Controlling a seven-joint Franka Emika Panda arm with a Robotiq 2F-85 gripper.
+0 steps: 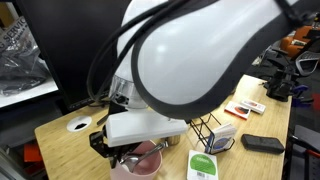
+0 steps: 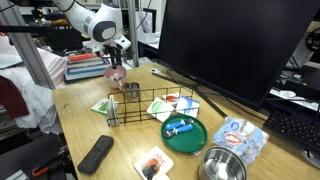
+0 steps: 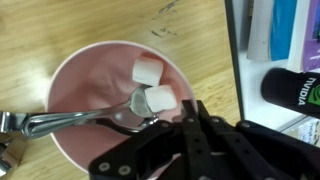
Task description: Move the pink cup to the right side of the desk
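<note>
The pink cup is wide and pale pink. It holds a metal spoon and two white cubes. My gripper is at the cup's far rim with its black fingers pressed together on the rim. In both exterior views the cup sits under the gripper at one end of the light wooden desk. I cannot tell whether the cup rests on the desk or hangs just above it.
A small steel pitcher and a black wire rack stand close to the cup. A green plate, a steel bowl, a black case and cards lie further along. A large monitor lines the back. A white grommet hole shows.
</note>
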